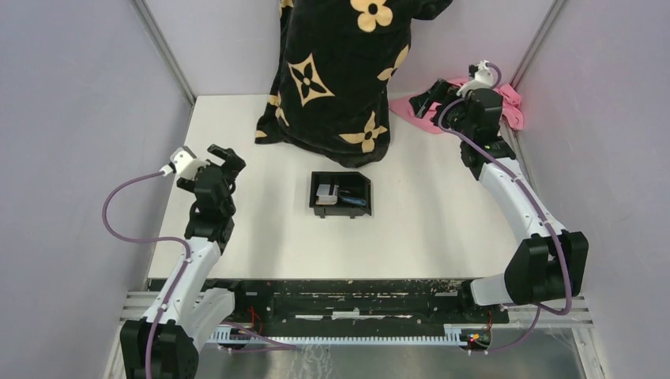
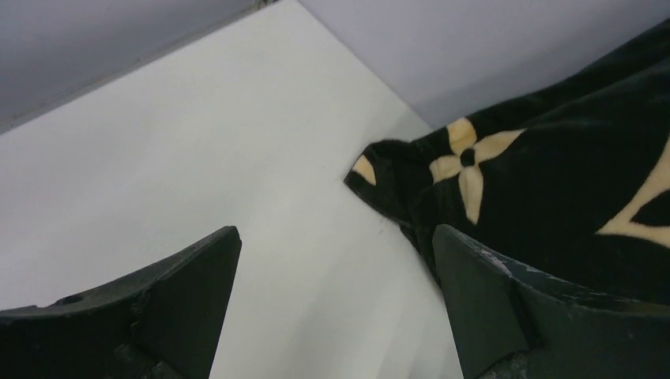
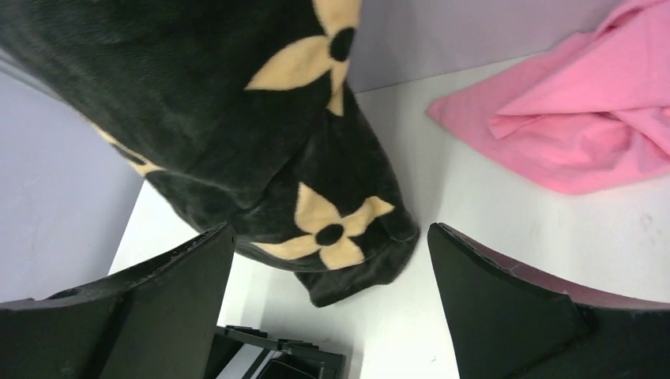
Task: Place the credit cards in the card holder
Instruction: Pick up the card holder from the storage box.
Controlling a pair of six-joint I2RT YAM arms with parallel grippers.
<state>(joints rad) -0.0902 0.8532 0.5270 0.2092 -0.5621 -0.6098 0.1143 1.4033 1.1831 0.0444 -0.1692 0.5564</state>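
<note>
1. Our left pincer (image 1: 227, 158) hangs over the left part of the white table (image 1: 442, 229) with its jaws spread wide and nothing between them. In the left wrist view (image 2: 336, 234) only bare tabletop lies between its fingers.
2. Our right pincer (image 1: 431, 96) is at the far right corner, also released and holding nothing. Its wrist view (image 3: 329, 230) shows the two black fingers standing well apart.
3. A shallow black plastic tray with a cut corner (image 1: 316, 212) sits mid-table. It is to the right of the left pincer and well apart from it. From the right pincer it is to the left and nearer the arm bases. One edge of it shows low in the right wrist view (image 3: 276, 357).
4. The credit cards lie inside that tray. The thin whitish-grey plastic card (image 1: 325, 191) is on the side towards the left pincer, and the blue card (image 1: 354, 202) is on the side towards the right pincer.
5. We cannot pick out the small black folding card holder with certainty, since the dark shapes beside the cards merge with the black tray.
6. A black plush blanket with cream flower motifs (image 1: 340, 71) is heaped ahead of both pincers, and its hem fills the right side of the left wrist view (image 2: 553, 197).
7. A crumpled pink cloth (image 1: 512, 101) lies just under and to the right of the right pincer.
</note>
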